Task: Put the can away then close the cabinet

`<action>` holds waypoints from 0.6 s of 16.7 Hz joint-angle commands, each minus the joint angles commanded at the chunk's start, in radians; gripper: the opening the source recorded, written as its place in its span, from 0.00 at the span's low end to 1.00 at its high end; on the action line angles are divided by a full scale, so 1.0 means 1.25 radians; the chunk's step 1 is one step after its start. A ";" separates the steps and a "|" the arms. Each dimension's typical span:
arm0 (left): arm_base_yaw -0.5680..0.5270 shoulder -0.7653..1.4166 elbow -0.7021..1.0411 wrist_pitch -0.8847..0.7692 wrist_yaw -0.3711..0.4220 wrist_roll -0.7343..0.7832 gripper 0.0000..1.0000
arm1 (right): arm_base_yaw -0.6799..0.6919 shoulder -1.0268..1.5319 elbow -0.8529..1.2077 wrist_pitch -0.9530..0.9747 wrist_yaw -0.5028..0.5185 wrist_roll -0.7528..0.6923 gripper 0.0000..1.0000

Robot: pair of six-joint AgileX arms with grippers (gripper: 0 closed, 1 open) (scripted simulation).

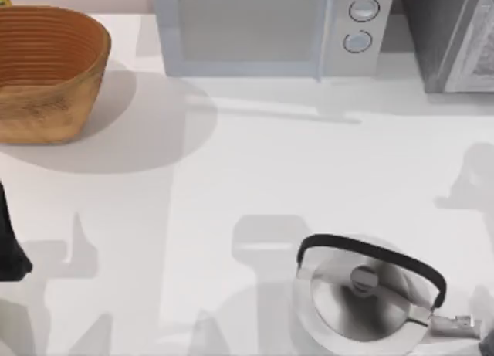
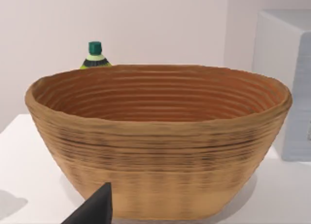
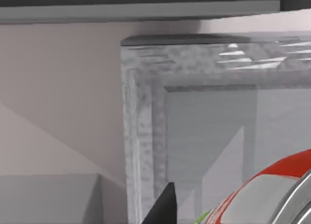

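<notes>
Can: very close in the right wrist view, red and silver with a bit of green low down, right by the dark fingertip of the right gripper. I cannot tell if the right gripper is holding it, or if its fingers are apart or together.
Cabinet: grey and speckled, at the back right corner of the table. In the right wrist view its grey front stands behind the can.
Left arm: a dark shape at the left edge of the table, in front of the basket. One dark fingertip shows near the basket. I cannot tell if the left gripper is open or closed.
Basket: brown and woven, at the back left.
Bottle: green cap, peeking up from behind the basket.
Microwave: pale, with two round knobs, at the back middle.
Kettle: shiny silver with a black handle, at the front right.
</notes>
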 joint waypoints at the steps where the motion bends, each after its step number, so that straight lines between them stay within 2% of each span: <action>1: 0.000 0.000 0.000 0.000 0.000 0.000 1.00 | 0.006 0.042 0.072 -0.008 0.009 0.006 0.00; 6: 0.000 0.000 0.000 0.000 0.000 0.000 1.00 | 0.040 0.268 0.419 -0.060 0.050 0.032 0.00; 10: 0.000 0.000 0.000 0.000 0.000 0.000 1.00 | 0.068 0.462 0.636 -0.126 0.072 0.033 0.00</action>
